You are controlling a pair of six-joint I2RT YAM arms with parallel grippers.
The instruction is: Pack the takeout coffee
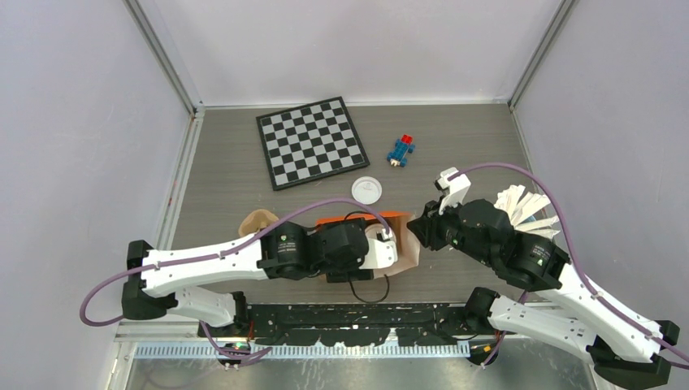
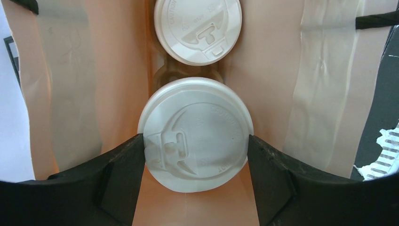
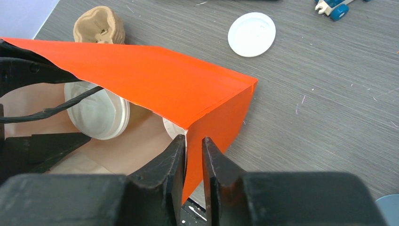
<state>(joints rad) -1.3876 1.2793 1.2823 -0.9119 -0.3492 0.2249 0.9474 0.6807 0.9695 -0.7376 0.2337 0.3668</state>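
Observation:
An orange paper bag [image 3: 155,80] lies open on the table, its inside kraft brown [image 2: 122,70]. Two takeout coffee cups stand inside it in a pulp tray [image 2: 183,70]. The nearer cup shows its white lid [image 2: 195,127], and my left gripper [image 2: 195,146] is shut on it, one finger against each side of the lid. The farther cup's lid [image 2: 197,28] sits beyond it. My right gripper [image 3: 194,143] is at the bag's corner edge, jaws slightly open with the orange wall standing between them. Both lids [image 3: 101,115] show under the bag's flap.
A loose white lid [image 1: 366,190] lies behind the bag. A chessboard [image 1: 309,142] and a blue-and-red toy [image 1: 400,150] are at the back. A tan pulp piece [image 1: 258,221] sits left of the bag, white packets [image 1: 520,203] to the right, a pale blue tumbler's rim [image 3: 388,207] nearby.

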